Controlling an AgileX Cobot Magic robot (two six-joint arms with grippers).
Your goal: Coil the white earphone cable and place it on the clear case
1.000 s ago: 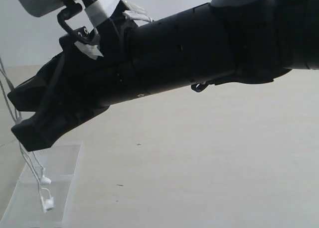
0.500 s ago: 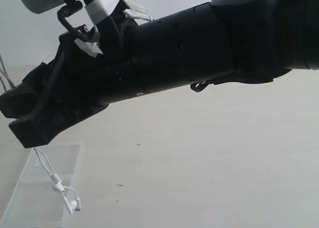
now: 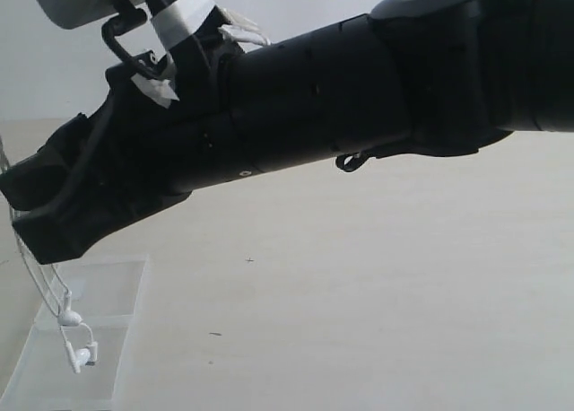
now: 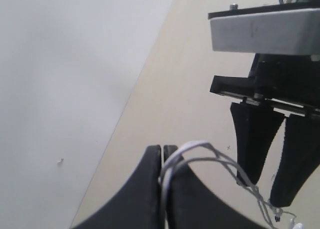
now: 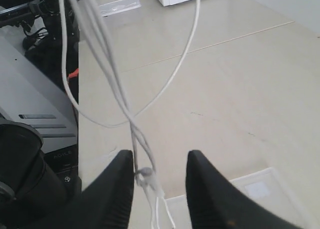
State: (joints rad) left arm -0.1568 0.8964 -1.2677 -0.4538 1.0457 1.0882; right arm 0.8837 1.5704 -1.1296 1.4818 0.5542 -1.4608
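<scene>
A: As the left claw [image 4: 163,161] stands now, what is it holding?
B: Its jaws are pressed together on the white earphone cable [image 5: 145,178], with a loop bunched at the tips.
A: And the right claw [image 5: 161,156]?
B: It's partly open. The strands hang between its fingers, closer to one of them, and are not clamped.
A: The earbuds [image 3: 70,319]?
B: Dangling at the clear case [image 3: 112,290] on the tabletop [image 3: 359,321]. I cannot tell whether they touch it.
</scene>
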